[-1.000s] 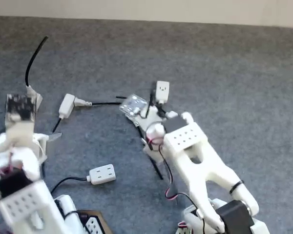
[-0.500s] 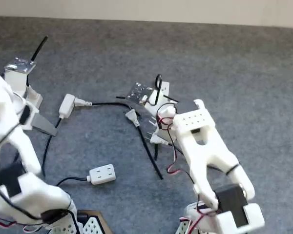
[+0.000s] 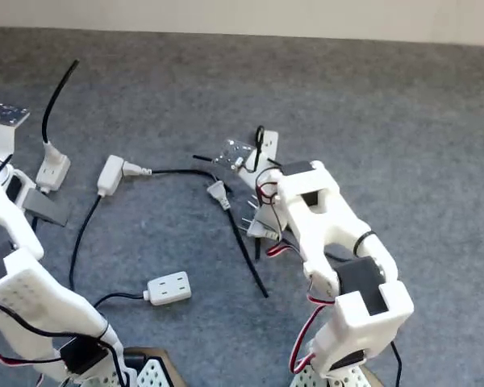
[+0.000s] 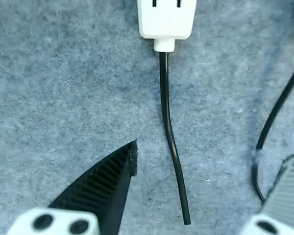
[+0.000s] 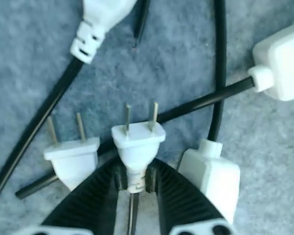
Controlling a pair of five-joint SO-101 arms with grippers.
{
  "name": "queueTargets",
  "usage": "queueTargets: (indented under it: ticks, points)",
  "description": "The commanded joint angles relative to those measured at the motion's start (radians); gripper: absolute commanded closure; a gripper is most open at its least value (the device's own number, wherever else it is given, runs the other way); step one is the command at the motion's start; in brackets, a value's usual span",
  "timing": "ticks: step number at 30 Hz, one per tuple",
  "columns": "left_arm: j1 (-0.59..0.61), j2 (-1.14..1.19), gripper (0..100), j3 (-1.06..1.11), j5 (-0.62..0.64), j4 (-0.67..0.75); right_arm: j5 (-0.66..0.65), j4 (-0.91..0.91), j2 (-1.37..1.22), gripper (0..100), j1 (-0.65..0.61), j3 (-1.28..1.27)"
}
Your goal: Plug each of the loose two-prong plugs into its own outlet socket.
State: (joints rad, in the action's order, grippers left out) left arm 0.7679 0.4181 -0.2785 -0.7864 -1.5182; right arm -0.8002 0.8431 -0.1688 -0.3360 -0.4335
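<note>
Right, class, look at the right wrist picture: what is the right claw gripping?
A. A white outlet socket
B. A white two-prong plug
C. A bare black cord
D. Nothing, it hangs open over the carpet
B: the right claw is shut on the neck of a white two-prong plug, with its two metal prongs pointing away from the claw.

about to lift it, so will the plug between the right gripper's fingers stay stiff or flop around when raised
The plug looks like hard moulded plastic, so it should keep its shape in the right gripper. Held at its narrow neck, it might pivot a little. Its thin black cord probably bends easily and would trail behind.
</note>
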Motion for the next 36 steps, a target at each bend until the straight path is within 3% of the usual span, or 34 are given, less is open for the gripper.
queueTargets:
  ticks: [1,9,15,27,31,36]
  points:
    - [0.01,-0.001,57,-0.051,-0.006,-0.008,-0.011,-0.041,-0.019,90.0,0.022,0.021]
    - [0.013,-0.001,57,-0.051,-0.006,-0.008,-0.012,-0.039,-0.071,85.8,0.05,0.013]
    - [0.013,-0.001,57,-0.051,-0.006,-0.008,-0.074,0.082,-0.071,85.8,0.067,0.047]
    - [0.013,-0.002,57,-0.051,-0.003,-0.009,-0.075,0.061,-0.077,85.8,0.079,0.047]
    - [0.012,-0.002,57,-0.051,-0.002,-0.009,-0.075,0.031,-0.077,99.8,0.077,0.047]
    - [0.007,-0.002,58,-0.053,-0.002,-0.008,-0.034,-0.005,-0.074,99.2,0.082,0.045]
